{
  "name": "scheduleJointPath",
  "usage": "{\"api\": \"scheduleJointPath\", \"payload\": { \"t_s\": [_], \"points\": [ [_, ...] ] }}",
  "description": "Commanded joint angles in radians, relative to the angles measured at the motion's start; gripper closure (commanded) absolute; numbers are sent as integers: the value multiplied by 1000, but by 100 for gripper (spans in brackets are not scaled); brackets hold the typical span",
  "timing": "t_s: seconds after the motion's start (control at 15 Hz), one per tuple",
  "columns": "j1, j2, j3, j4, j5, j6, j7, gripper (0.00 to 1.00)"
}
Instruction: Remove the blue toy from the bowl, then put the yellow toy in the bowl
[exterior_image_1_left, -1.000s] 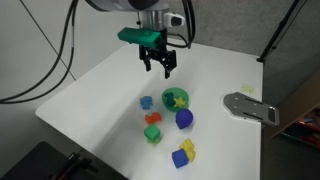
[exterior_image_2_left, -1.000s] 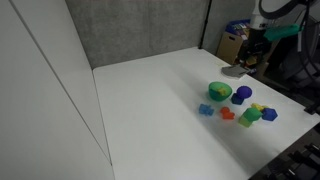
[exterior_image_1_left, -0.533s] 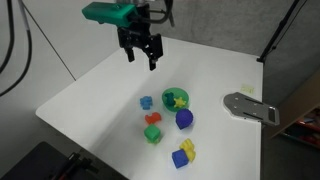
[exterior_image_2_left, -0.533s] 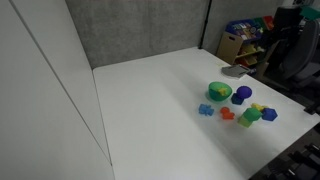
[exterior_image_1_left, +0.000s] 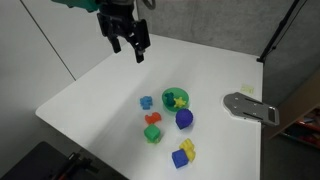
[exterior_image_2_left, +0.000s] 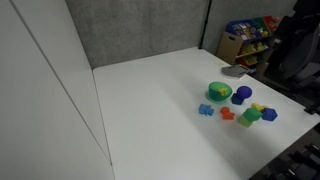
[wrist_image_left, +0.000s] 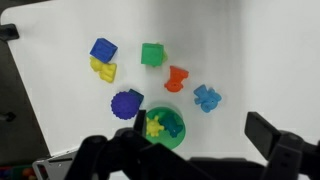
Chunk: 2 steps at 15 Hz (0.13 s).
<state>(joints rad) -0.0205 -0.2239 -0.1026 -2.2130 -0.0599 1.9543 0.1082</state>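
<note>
The green bowl (exterior_image_1_left: 175, 99) (exterior_image_2_left: 219, 92) (wrist_image_left: 160, 140) holds the yellow toy (wrist_image_left: 155, 127) (exterior_image_1_left: 178, 99), with a small teal-blue piece (wrist_image_left: 174, 124) beside it inside the bowl. The light-blue knobbly blue toy (wrist_image_left: 207, 98) (exterior_image_1_left: 146, 102) (exterior_image_2_left: 206, 110) lies on the table just outside the bowl. My gripper (exterior_image_1_left: 128, 50) (wrist_image_left: 200, 128) is open and empty. It hangs high above the table, well away from the bowl. It is out of view in the exterior view that shows the shelf.
Near the bowl stand a dark-blue rounded toy (exterior_image_1_left: 184, 119), a red toy (exterior_image_1_left: 153, 118), a green block (exterior_image_1_left: 152, 134) and a blue block with a yellow piece (exterior_image_1_left: 183, 154). A grey metal plate (exterior_image_1_left: 250, 106) lies near the table edge. A shelf of coloured items (exterior_image_2_left: 250, 35) stands beyond the table.
The open gripper has risen and moved away from above the bowl toward the near side of the table. It has left one exterior view. The toys have not moved.
</note>
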Motion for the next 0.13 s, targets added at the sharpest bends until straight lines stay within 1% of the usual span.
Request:
{"api": "scheduleJointPath", "payload": {
  "t_s": [0.0, 0.07],
  "points": [
    [-20, -4, 19, -2, 5, -2, -4, 0],
    [-20, -6, 19, -5, 5, -2, -4, 0]
  ]
}}
